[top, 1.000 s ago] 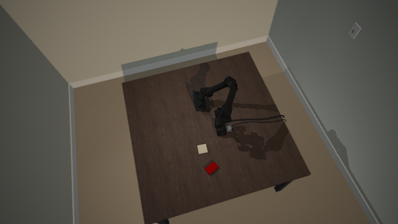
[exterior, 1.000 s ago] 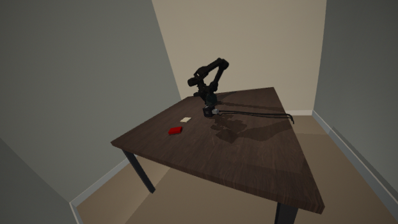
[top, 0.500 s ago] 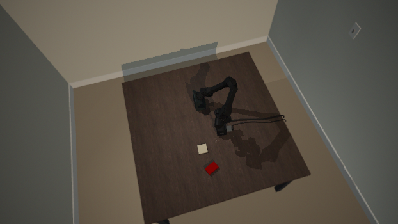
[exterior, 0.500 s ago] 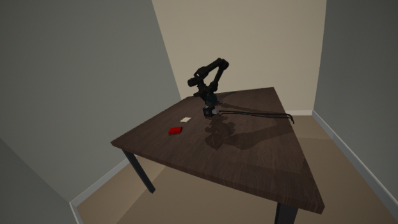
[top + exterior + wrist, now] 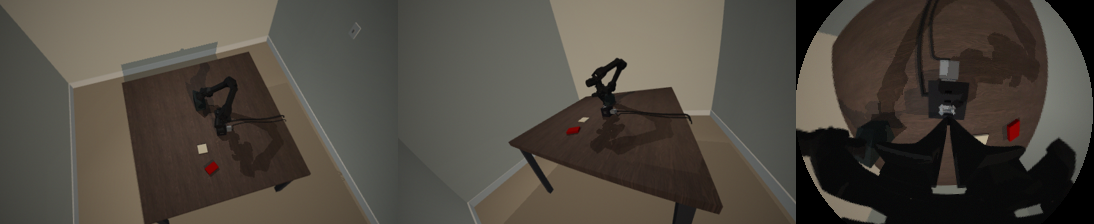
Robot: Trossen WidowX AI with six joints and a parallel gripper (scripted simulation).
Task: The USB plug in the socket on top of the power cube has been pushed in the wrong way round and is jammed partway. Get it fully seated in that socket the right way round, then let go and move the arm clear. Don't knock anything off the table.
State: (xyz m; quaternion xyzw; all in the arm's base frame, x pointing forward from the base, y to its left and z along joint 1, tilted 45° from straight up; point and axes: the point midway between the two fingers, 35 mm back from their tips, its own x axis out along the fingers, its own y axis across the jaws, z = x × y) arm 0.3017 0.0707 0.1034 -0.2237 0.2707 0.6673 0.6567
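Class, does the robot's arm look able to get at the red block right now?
Probably not yet: the arm's tool is shut on something, likely the plug, at the black cube. Nothing seems to stand over the red block.

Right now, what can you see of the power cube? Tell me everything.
The power cube is a black, boxy block, plastic by its look, resting upright on the wooden table. Dark slots mark its top. A light gray plug adjoins one side, and a black cable reaches another. The gripper is shut at the silvery USB plug on top; its seating depth can't be made out.
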